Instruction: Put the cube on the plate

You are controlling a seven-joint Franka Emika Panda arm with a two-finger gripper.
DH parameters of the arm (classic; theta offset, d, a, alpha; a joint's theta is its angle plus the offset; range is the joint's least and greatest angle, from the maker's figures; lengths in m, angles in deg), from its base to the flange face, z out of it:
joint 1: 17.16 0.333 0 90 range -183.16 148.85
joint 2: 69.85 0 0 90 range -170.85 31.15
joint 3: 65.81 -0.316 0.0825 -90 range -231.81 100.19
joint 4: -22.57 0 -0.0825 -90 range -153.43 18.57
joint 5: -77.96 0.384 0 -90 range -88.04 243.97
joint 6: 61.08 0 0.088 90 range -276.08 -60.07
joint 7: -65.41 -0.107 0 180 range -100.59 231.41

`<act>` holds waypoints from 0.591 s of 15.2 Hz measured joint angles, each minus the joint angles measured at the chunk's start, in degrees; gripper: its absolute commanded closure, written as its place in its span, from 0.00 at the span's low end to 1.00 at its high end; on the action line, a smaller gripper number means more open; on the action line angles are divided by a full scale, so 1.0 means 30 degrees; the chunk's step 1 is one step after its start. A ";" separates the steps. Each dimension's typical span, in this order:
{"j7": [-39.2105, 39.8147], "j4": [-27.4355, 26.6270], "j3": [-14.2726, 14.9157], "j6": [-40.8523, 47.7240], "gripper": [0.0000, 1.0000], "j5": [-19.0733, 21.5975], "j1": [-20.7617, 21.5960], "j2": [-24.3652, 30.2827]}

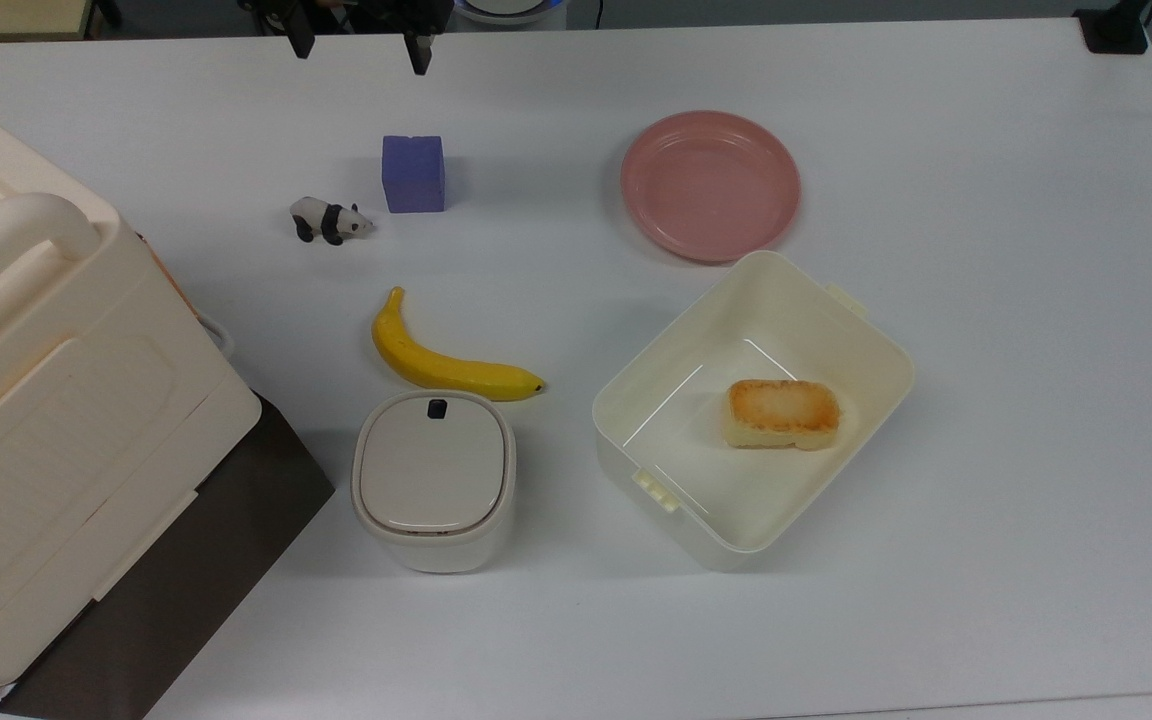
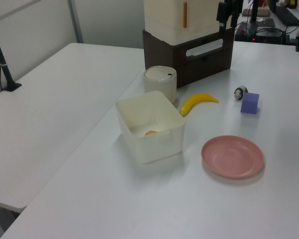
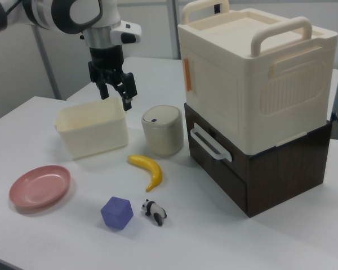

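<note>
White worktop [image 1: 986, 300], top view left to right: black end effector [image 1: 361, 45] at far edge, fingers spread wide, gripping nothing; small matte purple-blue cube [image 1: 413, 173] on worktop below it, beside panda figurine [image 1: 329, 219]; round glossy pink plate [image 1: 710, 185] well apart, bare.

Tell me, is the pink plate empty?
Yes, empty. The plate shows only its bare pink inside, and the cube sits apart on the table by the panda.

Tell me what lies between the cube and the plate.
Nothing: in the top view, only bare table separates the cube from the plate.
</note>
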State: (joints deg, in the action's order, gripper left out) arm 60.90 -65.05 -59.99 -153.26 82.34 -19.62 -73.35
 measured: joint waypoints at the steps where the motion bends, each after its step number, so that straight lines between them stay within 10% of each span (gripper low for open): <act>1: 0.0000 0.0000 0.0000 0.0000 0.00 0.0000 0.0000 0.0001; 9: 0.0455 -0.0170 0.0099 -0.0964 0.00 -0.0001 -0.0081 0.0046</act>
State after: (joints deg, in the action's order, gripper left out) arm 62.26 -65.56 -59.70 -156.15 82.33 -19.87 -73.21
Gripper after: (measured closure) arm 0.000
